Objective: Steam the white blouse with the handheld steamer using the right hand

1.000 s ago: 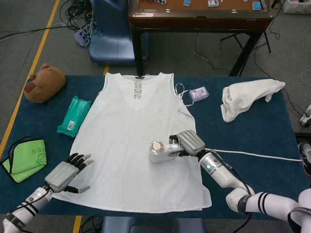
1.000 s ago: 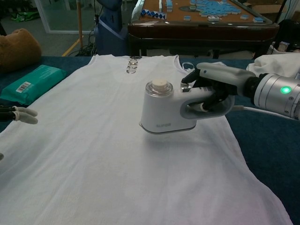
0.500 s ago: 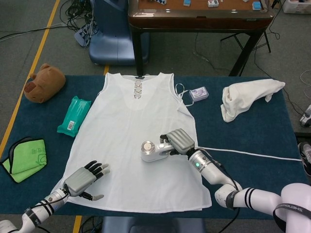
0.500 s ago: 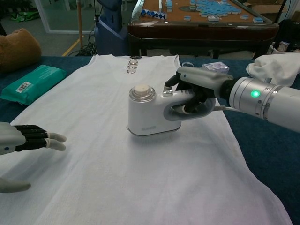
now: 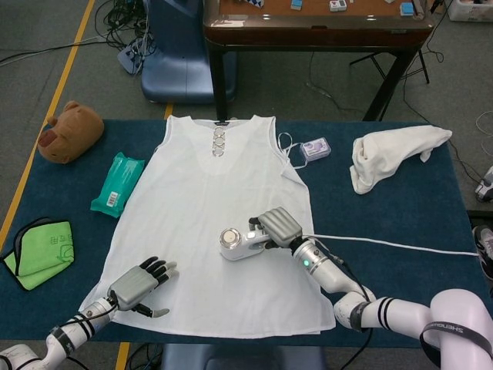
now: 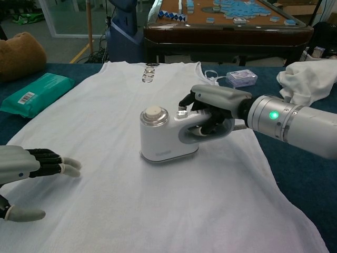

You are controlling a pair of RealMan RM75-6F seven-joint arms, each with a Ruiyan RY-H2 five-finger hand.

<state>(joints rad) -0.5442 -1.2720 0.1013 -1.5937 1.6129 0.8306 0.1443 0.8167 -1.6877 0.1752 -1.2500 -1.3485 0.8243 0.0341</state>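
Note:
The white blouse [image 5: 212, 223] [image 6: 131, 158] lies flat on the dark blue table, neckline at the far side. A white handheld steamer [image 5: 237, 243] [image 6: 160, 138] sits on the blouse's lower middle. My right hand [image 5: 279, 227] [image 6: 213, 108] grips the steamer's grey handle. A white cord [image 5: 385, 243] trails right from it. My left hand [image 5: 139, 284] [image 6: 29, 166] rests on the blouse's lower left part, fingers spread, holding nothing.
A teal wipes pack [image 5: 117, 183] [image 6: 36, 93], a green cloth [image 5: 38, 251] and a brown plush toy [image 5: 69, 130] lie to the left. A crumpled white cloth [image 5: 389, 154] and a small pouch [image 5: 316, 148] sit at the far right. A wooden table [image 5: 316, 27] stands behind.
My right hand has moved the steamer leftward and down onto the blouse. My left hand has moved right, further onto the blouse's lower left part.

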